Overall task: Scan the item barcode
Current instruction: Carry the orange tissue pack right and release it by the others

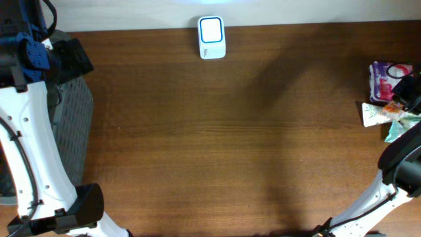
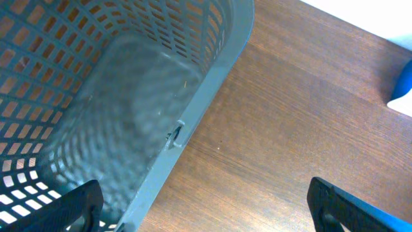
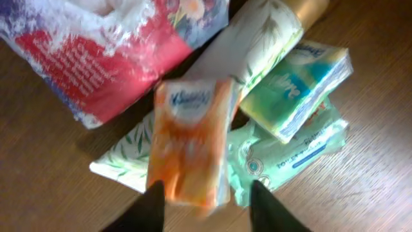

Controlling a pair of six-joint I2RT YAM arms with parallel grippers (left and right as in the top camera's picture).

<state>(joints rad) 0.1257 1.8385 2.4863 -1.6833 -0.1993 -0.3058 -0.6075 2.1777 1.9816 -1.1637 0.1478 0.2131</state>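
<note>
The orange tissue pack (image 3: 192,145) is blurred; the right claw (image 3: 207,190) runs off the bottom edge. Overhead, the right arm (image 1: 402,157) partly hides the packet pile (image 1: 376,113).

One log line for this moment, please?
right tool: open, straddling orange plastic tissue pack; left tool: open, near grey plastic mesh basket; scan: pending

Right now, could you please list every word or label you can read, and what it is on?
"Kleenex": on the orange tissue pack, slightly blurred.
Teal tissue pack: script logo, too blurred to read.
Green wipes pack: print too small.
Red-and-white bag: print blurred.
White scanner: nothing legible.
</note>
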